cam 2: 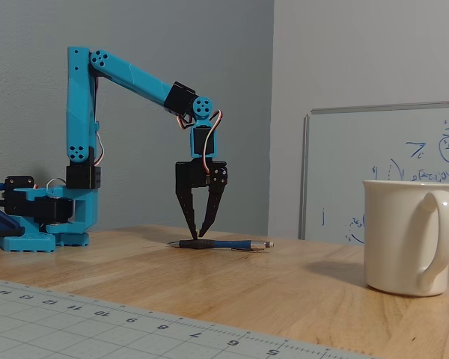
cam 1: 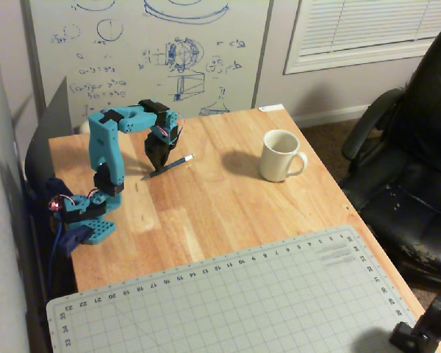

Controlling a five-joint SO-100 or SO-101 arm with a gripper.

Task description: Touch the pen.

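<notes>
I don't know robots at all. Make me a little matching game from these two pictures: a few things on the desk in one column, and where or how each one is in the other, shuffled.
Things:
1. pen
2. mug
3. claw
4. cutting mat

Descriptions:
A. grey-green, gridded, at the table's near edge in the high fixed view
B. pointing straight down, fingertips at the pen
C. lying flat on the wood under the claw
D. cream, upright, handle to the right in both fixed views

Pairs: 1-C, 2-D, 3-B, 4-A
</notes>
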